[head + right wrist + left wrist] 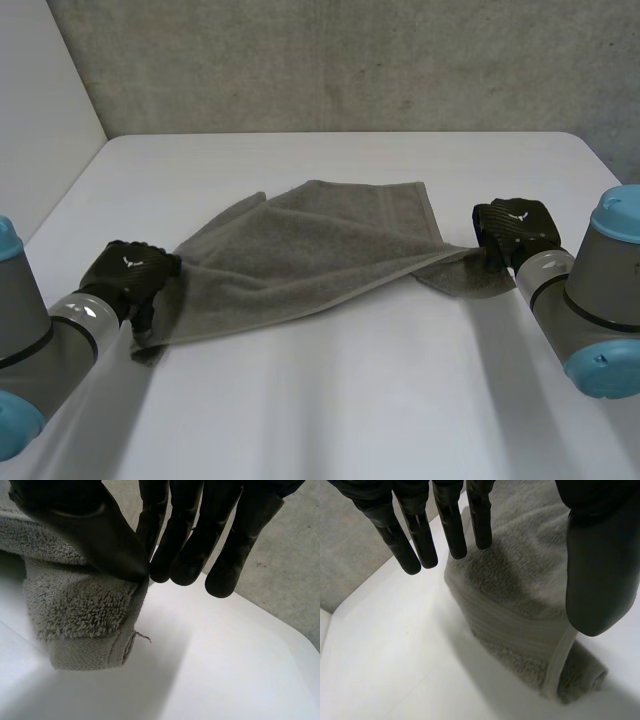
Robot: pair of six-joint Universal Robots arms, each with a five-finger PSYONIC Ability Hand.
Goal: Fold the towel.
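A grey towel (310, 250) lies spread out in the middle of the white surface (350, 410). It is a bit crumpled and one long edge is turned over. Each end of it reaches a black hand.

The left hand (130, 275) is at the towel's left corner, near the front of the surface. In the left wrist view its fingers (420, 540) are straight and side by side, and the thumb (600, 580) is held well away from them. The towel corner sits under the palm, between the fingers and the thumb, in a soft bump. The tip of the corner rests on the surface.

The right hand (515, 232) is at the towel's right corner. In the right wrist view its thumb presses against the fingers with the towel's edge pinched between them. A small flap of towel hangs down below the pinch.
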